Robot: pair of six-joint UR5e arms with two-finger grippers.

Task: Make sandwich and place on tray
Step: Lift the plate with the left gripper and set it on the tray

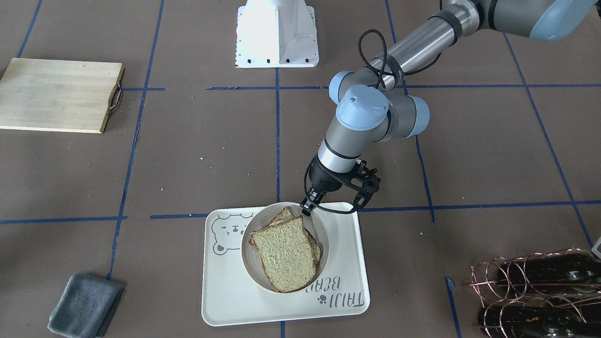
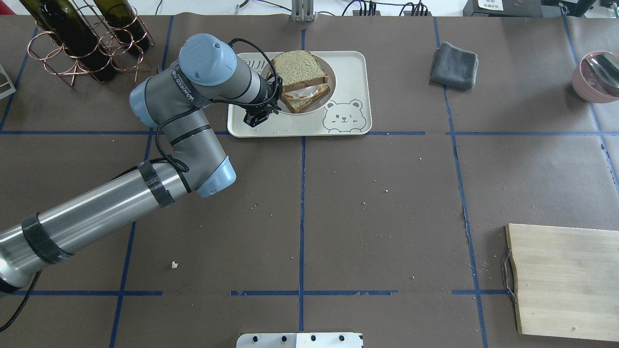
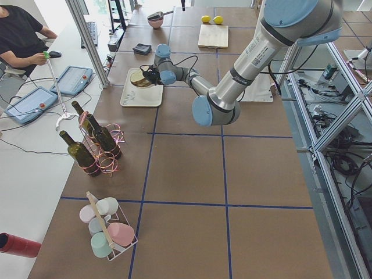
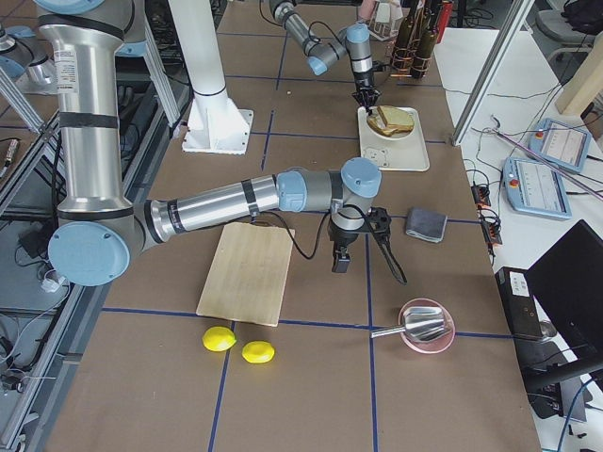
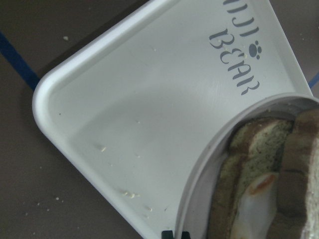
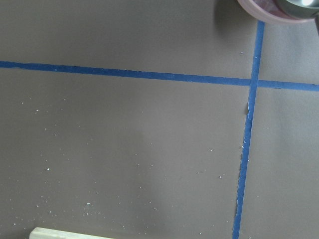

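The sandwich (image 1: 286, 253), two brown-crusted bread slices with white egg and orange yolk between them, lies on a small round pale plate (image 1: 325, 234). The plate is held just above the cream bear tray (image 1: 345, 263). My left gripper (image 1: 307, 208) is at the plate's robot-side rim, its fingertips pinched together on that rim. The left wrist view shows the tray (image 5: 149, 99), the plate rim (image 5: 209, 159), the sandwich (image 5: 259, 199) and the gripper (image 5: 174, 234). My right gripper (image 4: 372, 250) shows only in the exterior right view, over bare table; I cannot tell if it is open or shut.
A wooden cutting board (image 2: 566, 280) lies on the robot's right. A grey cloth (image 2: 454, 65) lies right of the tray (image 2: 348, 72). A copper rack with wine bottles (image 2: 82, 38) stands left of it. A pink bowl (image 2: 597, 75) holds a metal scoop. Two lemons (image 4: 236, 344) lie near the board.
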